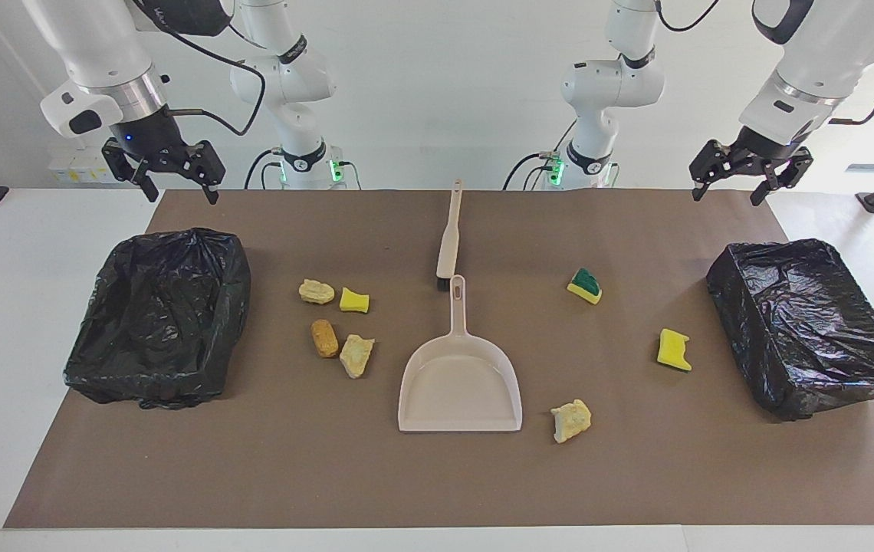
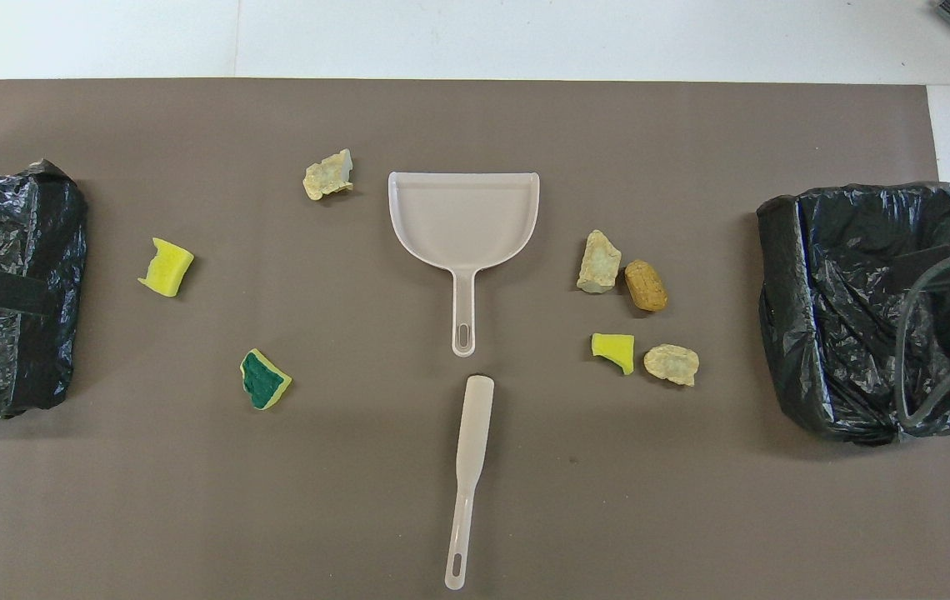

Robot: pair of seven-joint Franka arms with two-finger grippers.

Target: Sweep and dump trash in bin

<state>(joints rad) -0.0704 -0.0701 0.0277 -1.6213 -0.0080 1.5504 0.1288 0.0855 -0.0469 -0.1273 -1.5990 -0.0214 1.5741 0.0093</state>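
Observation:
Several trash scraps lie on the brown mat. Toward the right arm's end are a beige chunk (image 1: pixel 317 291), a yellow sponge bit (image 1: pixel 354 300), an orange-brown lump (image 1: pixel 324 338) and another beige chunk (image 1: pixel 357 356). Toward the left arm's end are a green-topped wedge (image 1: pixel 584 285), a yellow bit (image 1: pixel 674 349) and a beige chunk (image 1: pixel 571 420). One black-bagged bin (image 1: pixel 234 307) stands at the right arm's end, another bin (image 1: pixel 721 295) at the left arm's end. My right gripper (image 1: pixel 182 195) and left gripper (image 1: pixel 727 197) hang open and empty, each above the bin at its own end of the mat.
A beige dustpan (image 1: pixel 460 383) lies mid-mat with its handle toward the robots. The beige brush (image 1: pixel 449 238) lies in line with it, nearer to the robots, bristle end beside the dustpan's handle tip. White table (image 1: pixel 8 307) surrounds the mat.

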